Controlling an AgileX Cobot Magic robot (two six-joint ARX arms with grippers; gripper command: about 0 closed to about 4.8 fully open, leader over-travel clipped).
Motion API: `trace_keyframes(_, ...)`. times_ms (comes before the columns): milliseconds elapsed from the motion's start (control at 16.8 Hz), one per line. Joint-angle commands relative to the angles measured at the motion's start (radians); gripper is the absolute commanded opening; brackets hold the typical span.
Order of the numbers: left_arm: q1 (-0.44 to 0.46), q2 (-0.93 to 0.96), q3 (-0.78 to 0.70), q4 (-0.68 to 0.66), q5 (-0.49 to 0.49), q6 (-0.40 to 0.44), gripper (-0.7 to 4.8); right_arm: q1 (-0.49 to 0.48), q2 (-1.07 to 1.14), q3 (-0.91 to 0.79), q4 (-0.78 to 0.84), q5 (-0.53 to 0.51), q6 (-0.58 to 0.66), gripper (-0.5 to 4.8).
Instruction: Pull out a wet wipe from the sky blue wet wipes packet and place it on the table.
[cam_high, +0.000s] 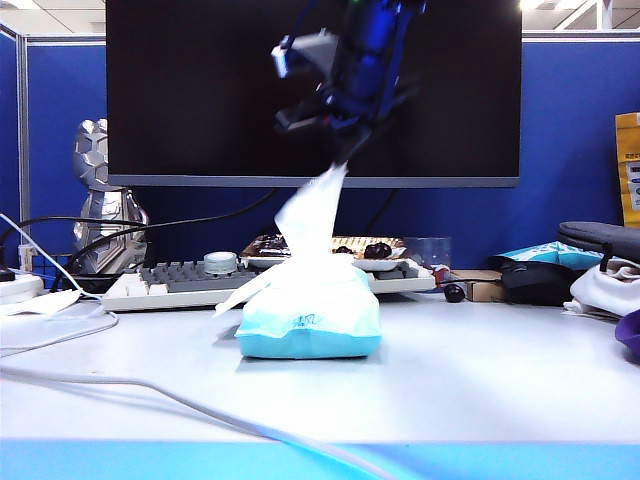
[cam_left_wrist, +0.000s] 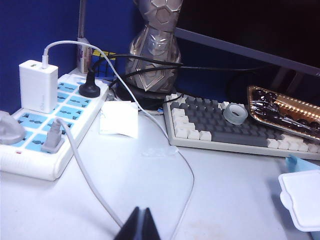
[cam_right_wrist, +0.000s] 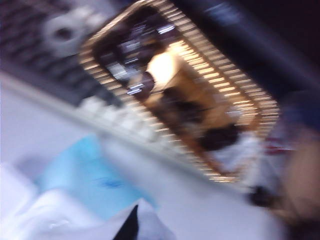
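The right pincer (cam_high: 342, 150) hung above the middle of the surface (cam_high: 480, 370), in front of the dark monitor (cam_high: 200, 90), its jaws closed on the top end of one wet wipe (cam_high: 312, 222). We counted one wipe in the grip, stretched upward from the mouth of the single sky blue wet wipes packet (cam_high: 310, 322), its lower end still inside the packet. The packet sat flat on the surface, just in front of the keyboard (cam_high: 180, 278), with its opened flap sticking out to the left. The right wrist view was blurred; it showed dark pincer tips (cam_right_wrist: 131, 226) over white sheet and the blue packet (cam_right_wrist: 95, 180).

The left pincer (cam_left_wrist: 139, 225) sat low over the left part of the surface, jaws pressed together, holding nothing.

Other things noted: one keyboard with one roll of tape (cam_left_wrist: 234, 113) on it, one gold-rimmed tray (cam_left_wrist: 285, 110) holding dark pieces on the right part of the keyboard, one silver figurine (cam_left_wrist: 154, 45), one power strip (cam_left_wrist: 45, 125) carrying one white charger (cam_left_wrist: 38, 86), one folded paper slip (cam_left_wrist: 118, 119), and a white cable (cam_high: 150, 392) crossing the surface in front of the packet.
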Motion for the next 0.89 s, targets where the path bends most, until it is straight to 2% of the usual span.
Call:
trace_keyframes(59,0.001,-0.003,0.003,0.009,-0.003,-0.002,-0.01,0.002,-0.048,0.003,0.058,0.163,-0.038,-0.04)
trace_keyframes(297,0.001,-0.003,0.003,0.009,-0.003,-0.002,-0.01,0.002,-0.110,0.003,0.026,0.349,-0.115,-0.04)
trace_keyframes(475,0.001,-0.003,0.003,0.009,-0.003,-0.002,-0.01,0.007,-0.166,0.003,-0.093,0.442,-0.115,-0.04)
trace_keyframes(713,0.001,-0.003,0.003,0.009,-0.003,-0.002,-0.01,0.009,-0.192,0.003,-0.344,0.426,-0.067,-0.04)
trace_keyframes(772,0.001,-0.003,0.003,0.009,-0.003,-0.002,-0.01,0.009,-0.191,0.003,-0.422,0.383,-0.042,-0.04)
trace_keyframes(891,0.001,-0.003,0.003,0.009,-0.003,-0.002,-0.01,0.007,-0.191,0.001,-0.499,0.369,0.004,-0.04)
